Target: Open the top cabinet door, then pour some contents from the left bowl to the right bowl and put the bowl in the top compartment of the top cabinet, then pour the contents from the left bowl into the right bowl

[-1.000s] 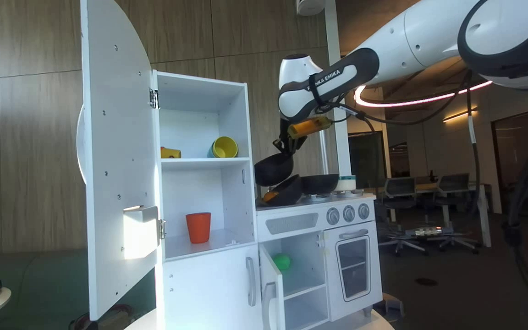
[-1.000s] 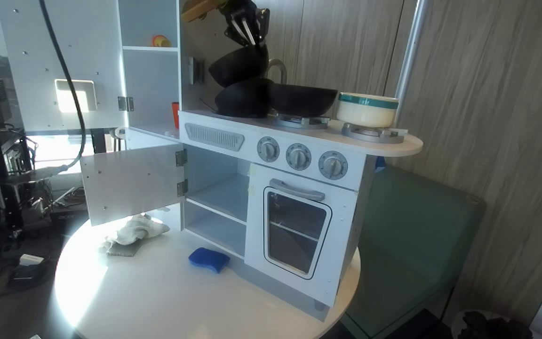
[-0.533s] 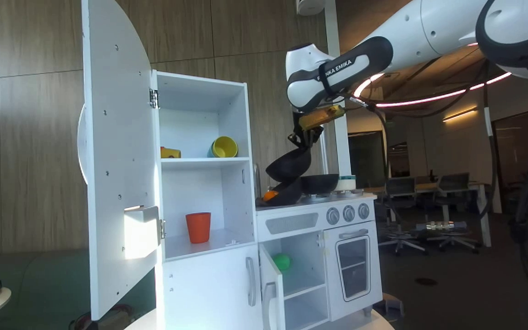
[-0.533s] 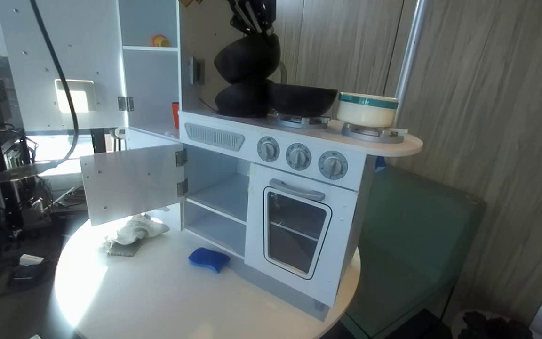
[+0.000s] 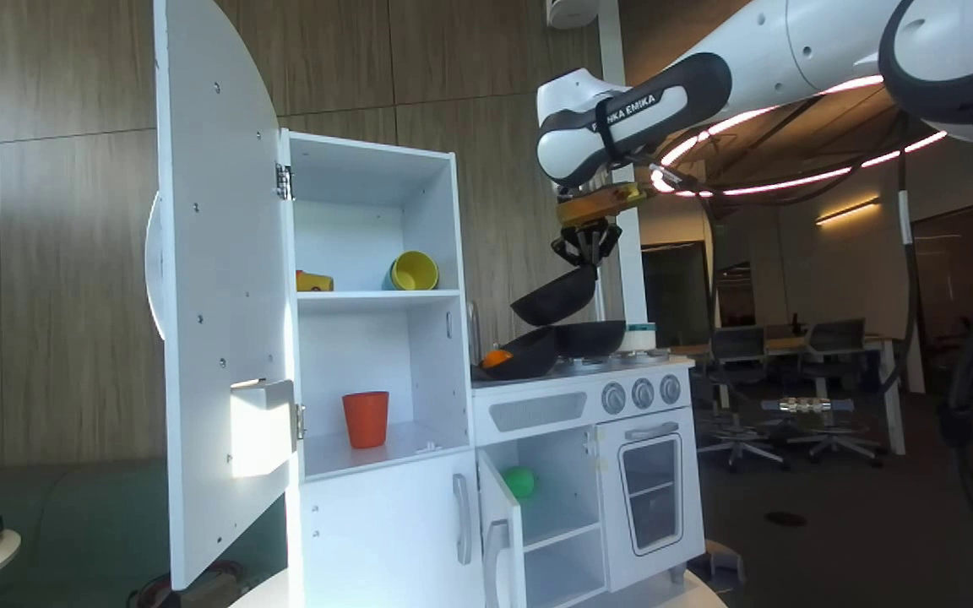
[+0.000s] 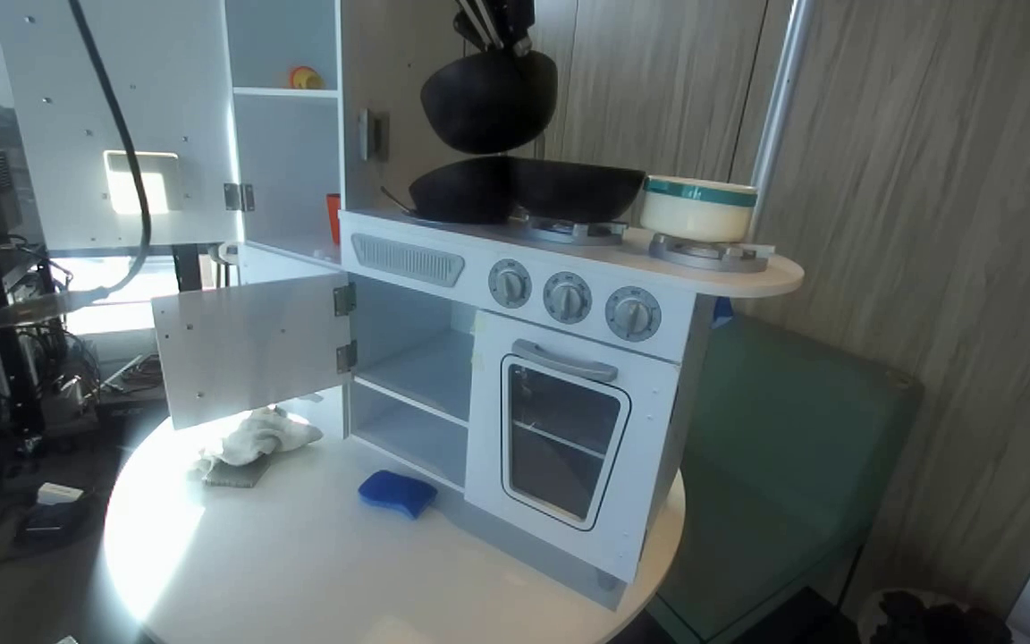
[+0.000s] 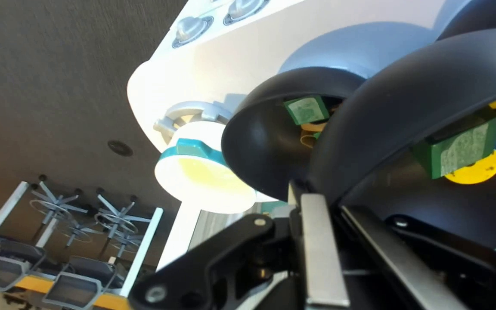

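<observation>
in the wrist view, the gripper (image 7: 332,200) pinches the rim of a black bowl (image 7: 385,99); only there one sees its contents, with a green block (image 7: 457,148) and a yellow disc (image 7: 478,170). this bowl covers part of the second bowl (image 7: 256,142), which stands on the stove (image 7: 226,73) just beside the cream pot (image 7: 205,181). in an exterior view, a tilted bowl (image 5: 530,359) has something orange (image 5: 497,358) inside, maybe round. farther, the top cabinet door (image 5: 220,279) stands wide open, and the top compartment (image 5: 347,236) contains a yellow cup (image 5: 415,270).

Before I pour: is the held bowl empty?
Loaded: the wrist view shows a green block and yellow disc in the held black bowl.
</observation>
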Available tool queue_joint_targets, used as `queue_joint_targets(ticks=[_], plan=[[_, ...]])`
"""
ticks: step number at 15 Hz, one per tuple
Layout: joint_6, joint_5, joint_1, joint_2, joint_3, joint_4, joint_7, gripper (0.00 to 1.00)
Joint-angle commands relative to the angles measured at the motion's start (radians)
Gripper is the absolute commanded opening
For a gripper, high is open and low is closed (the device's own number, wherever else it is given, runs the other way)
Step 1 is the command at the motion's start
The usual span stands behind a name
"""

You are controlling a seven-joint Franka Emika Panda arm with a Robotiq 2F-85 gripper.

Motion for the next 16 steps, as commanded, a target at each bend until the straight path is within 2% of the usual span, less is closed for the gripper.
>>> queue_joint_targets(ticks=[1, 8, 12, 16], plan=[[-0.024, -0.060, -0.015, 0.009, -0.002, 0.086, 0.119, 0.01], [-0.148, -0.322, -0.037, 0.030, -0.006, 0.131, 0.291, 0.01], [-0.201, -0.454, -0.016, 0.051, 0.003, 0.132, 0.389, 0.01], [-0.221, -0.584, 0.025, 0.054, 0.023, 0.071, 0.521, 0.01]])
